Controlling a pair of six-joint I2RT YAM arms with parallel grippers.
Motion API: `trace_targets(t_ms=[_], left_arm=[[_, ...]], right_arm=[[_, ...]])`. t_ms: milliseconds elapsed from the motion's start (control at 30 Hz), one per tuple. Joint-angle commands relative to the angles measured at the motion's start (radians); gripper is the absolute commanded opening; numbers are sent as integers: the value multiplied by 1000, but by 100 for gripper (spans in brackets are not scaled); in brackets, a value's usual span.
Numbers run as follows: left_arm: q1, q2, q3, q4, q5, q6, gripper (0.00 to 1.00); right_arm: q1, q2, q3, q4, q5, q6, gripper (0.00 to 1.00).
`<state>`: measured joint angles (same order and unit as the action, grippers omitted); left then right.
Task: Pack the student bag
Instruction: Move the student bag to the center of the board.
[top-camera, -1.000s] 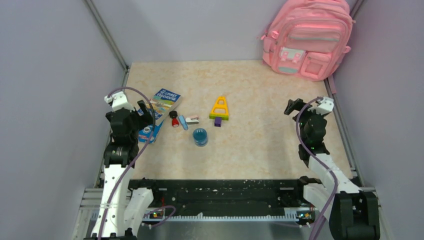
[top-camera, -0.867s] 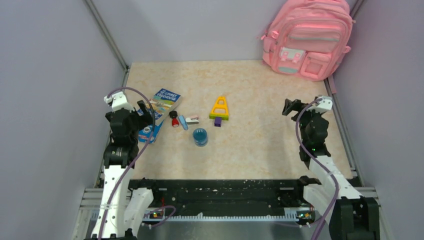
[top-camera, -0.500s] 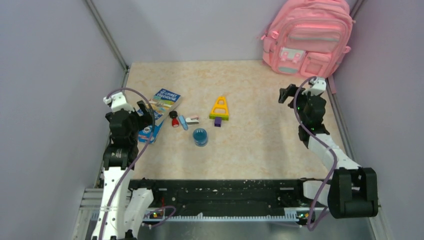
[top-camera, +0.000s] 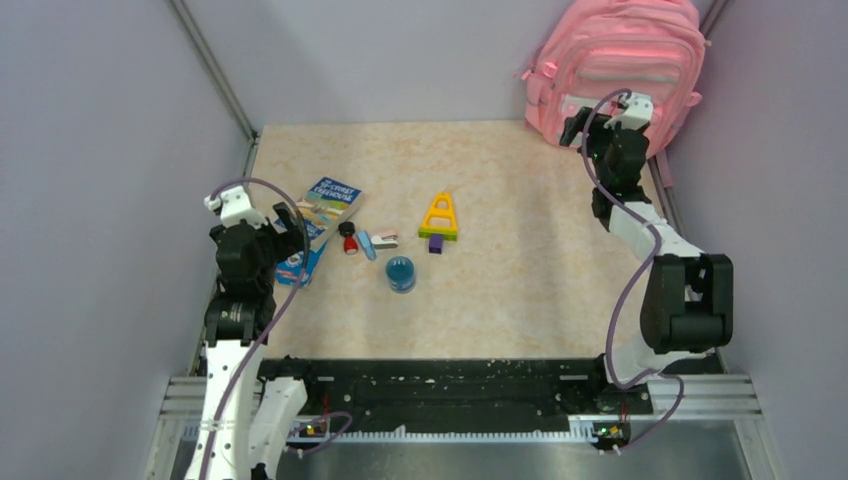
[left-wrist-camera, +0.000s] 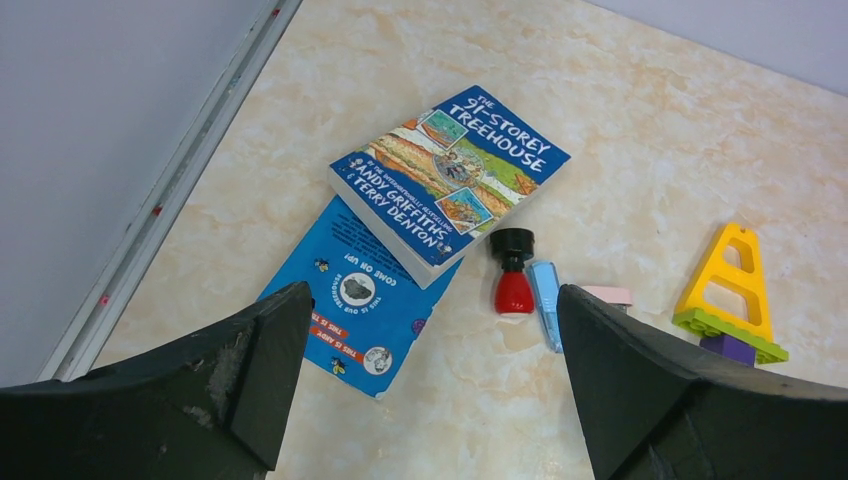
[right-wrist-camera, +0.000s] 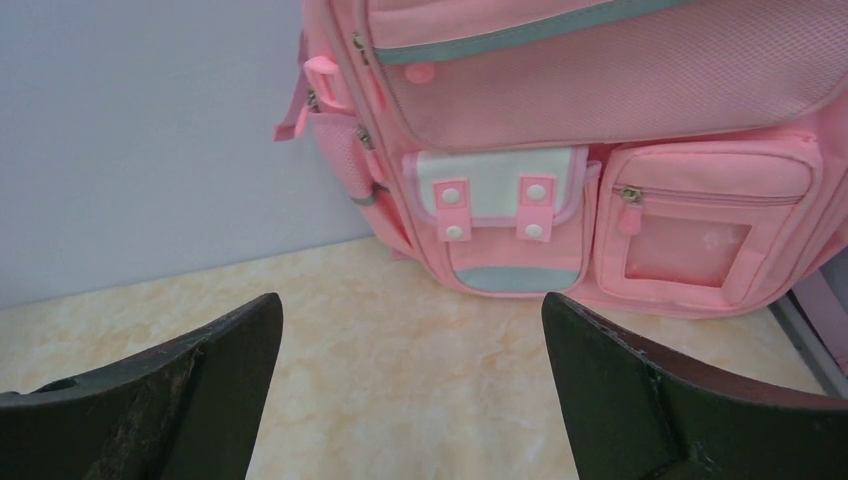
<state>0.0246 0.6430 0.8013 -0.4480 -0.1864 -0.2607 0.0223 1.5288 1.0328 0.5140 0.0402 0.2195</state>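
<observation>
1. Student bag: pink, standing upright in the far right corner of the table. Its top is cut off in both views that show it. My wrist camera catches only the lower front pockets and part of the big panel above them. I cannot tell whether the main compartment is open.
2. My right gripper: fingers wide apart, holding nothing, close in front of the bag's lower pockets and not touching. From above it covers part of the bag's lower left side.
3. My left gripper: fingers wide apart, holding nothing, above the books near the left edge.
4. Paperback, "91-Storey Treehouse", lying across a blue booklet and hiding its upper part.
5. Red bottle, black cap, with a blue stick just beside it. A pink object is half hidden behind my finger and I cannot identify it.
6. Yellow triangle brick on a green plate, with a purple block below it, partly behind my finger.
7. Blue round object: seen only from above, too small to name.
</observation>
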Motion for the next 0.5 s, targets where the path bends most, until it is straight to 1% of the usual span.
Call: trace_targets(t_ms=[0, 133, 267, 400, 467], left_arm=[[3, -15, 15, 51, 25, -11, 96], [4, -17, 14, 51, 32, -12, 96], [4, -18, 16, 52, 41, -14, 96], [4, -17, 16, 52, 40, -14, 96], [3, -18, 16, 52, 31, -15, 95]], right_arm=[[-13, 84, 106, 143, 127, -19, 99], [-15, 190, 273, 96, 97, -56, 99], [-16, 279, 377, 126, 80, -49, 99], [-16, 413, 563, 43, 49, -27, 99], [-16, 470, 642, 19, 75, -11, 98]])
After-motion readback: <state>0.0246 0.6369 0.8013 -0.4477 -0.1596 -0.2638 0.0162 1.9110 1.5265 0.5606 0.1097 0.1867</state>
